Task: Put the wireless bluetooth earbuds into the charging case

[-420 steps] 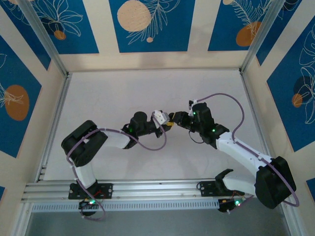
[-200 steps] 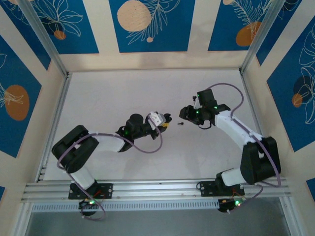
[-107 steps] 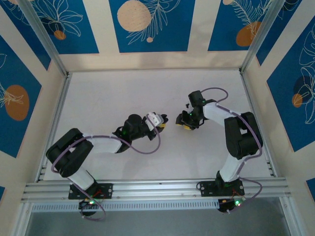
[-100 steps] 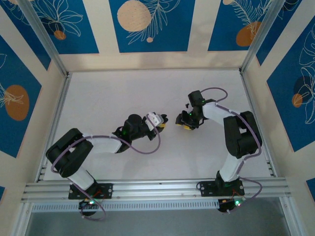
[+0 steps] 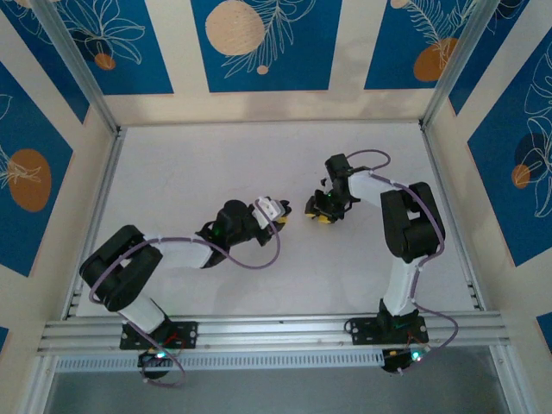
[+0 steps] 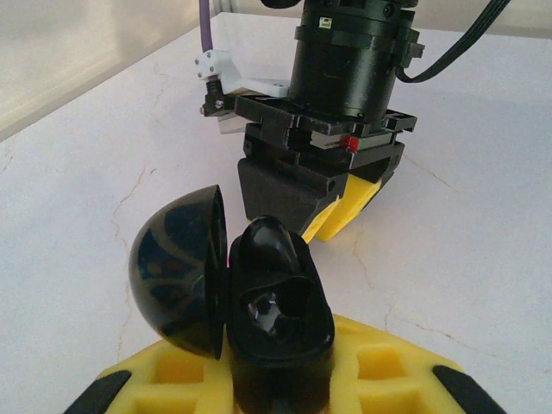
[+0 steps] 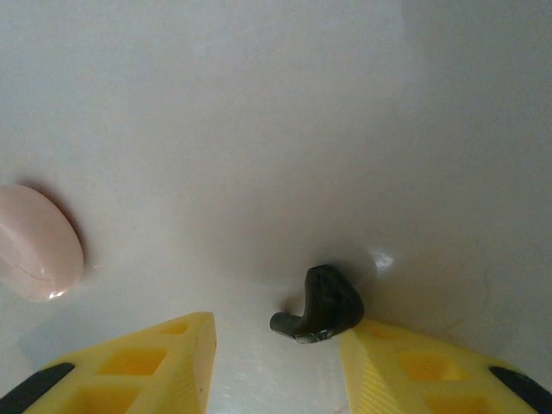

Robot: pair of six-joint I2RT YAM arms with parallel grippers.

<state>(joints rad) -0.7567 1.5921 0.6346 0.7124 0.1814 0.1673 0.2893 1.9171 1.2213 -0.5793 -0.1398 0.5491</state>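
Straddling earbud (image 7: 323, 306) on table (image 7: 259, 103), right gripper (image 7: 276, 345) jaws apart, bud off-centre beside one jaw. Left gripper (image 6: 276, 384) clamped on open charging case (image 6: 272, 310). Risk: lopsided pinch flicks tiny bud away or grips it crooked.

The desk (image 6: 483, 233) is a smooth white slab with faint hairline veins like stone, and its soft sheen gives back dull reflections. The charging case (image 6: 276, 319) is hard black plastic, highly glossy, and the dome of its lid (image 6: 172, 267) is almost mirror-like. The left claw (image 6: 278, 392) has matt yellow plastic fingers moulded with square pockets. The right claw (image 6: 326, 209) has the same yellow under a matt black housing, with dull black tips (image 7: 39, 384). The earbud (image 7: 323, 309) is shiny black plastic. A pink disc (image 7: 34, 241) looks smooth and glossy. The rail (image 5: 276, 332) is ribbed, bare silvery metal, and the cable (image 5: 259, 256) has a smooth purple sheath.
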